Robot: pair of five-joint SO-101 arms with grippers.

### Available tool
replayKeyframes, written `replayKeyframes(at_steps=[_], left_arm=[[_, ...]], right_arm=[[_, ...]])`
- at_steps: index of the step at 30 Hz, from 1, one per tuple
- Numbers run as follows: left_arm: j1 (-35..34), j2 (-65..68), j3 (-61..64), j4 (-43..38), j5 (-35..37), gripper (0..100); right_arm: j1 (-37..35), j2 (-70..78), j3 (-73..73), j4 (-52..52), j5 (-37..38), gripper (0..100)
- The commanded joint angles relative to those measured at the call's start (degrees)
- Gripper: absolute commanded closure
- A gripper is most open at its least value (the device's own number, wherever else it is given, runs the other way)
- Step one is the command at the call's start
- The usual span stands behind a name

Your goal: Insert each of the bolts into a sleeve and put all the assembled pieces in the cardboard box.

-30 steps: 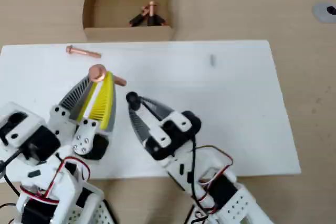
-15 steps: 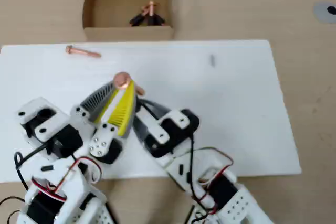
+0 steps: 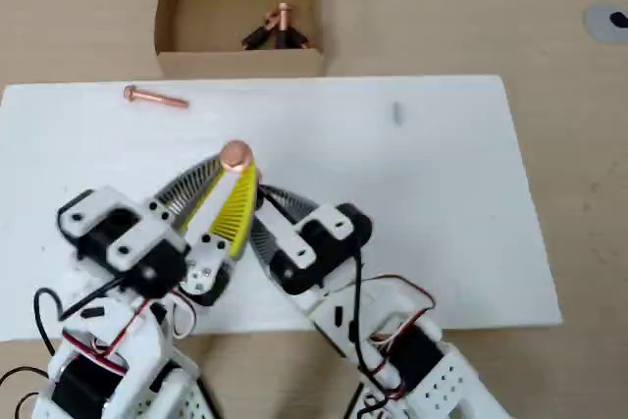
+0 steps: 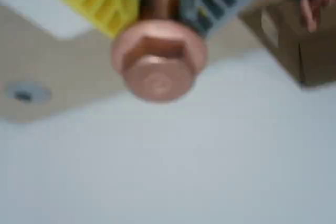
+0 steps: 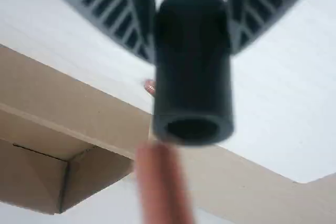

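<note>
Right wrist view: bringing the copper bolt [image 5: 160, 187] up to the black sleeve [image 5: 192, 61], with its tip just beside the bore, not inside it.
Gripping the sleeve between the right jaws and clamping the bolt's shank between the left jaws, both over the white sheet [image 3: 442, 193] on the table [image 3: 569, 46]. Judging from the off-centre tip, risking a catch on the sleeve's rim and a twist of either piece out of its hold. Leaving a second bolt [image 3: 155, 97] lying near the cardboard box [image 3: 169, 7].
</note>
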Motion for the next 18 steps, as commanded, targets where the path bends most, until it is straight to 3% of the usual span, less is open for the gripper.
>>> replayKeyframes(at_steps=[1, 4, 10, 18], left_arm=[[0.88, -0.31, -4.84, 3.16, 3.52, 100], [0.79, -0.31, -6.24, 5.19, 5.54, 100], [-6.15, -0.31, -6.42, 2.64, 5.80, 100], [-6.59, -0.48, -6.59, 2.37, 5.89, 100]], right_arm=[[-0.31, -8.66, 0.13, 0.00, -0.18, 98.9], [-0.31, -8.66, 0.13, 0.00, -0.18, 98.9], [-0.31, -8.66, 0.13, 0.00, -0.18, 98.9], [-0.31, -8.66, 0.13, 0.00, -0.18, 98.9]])
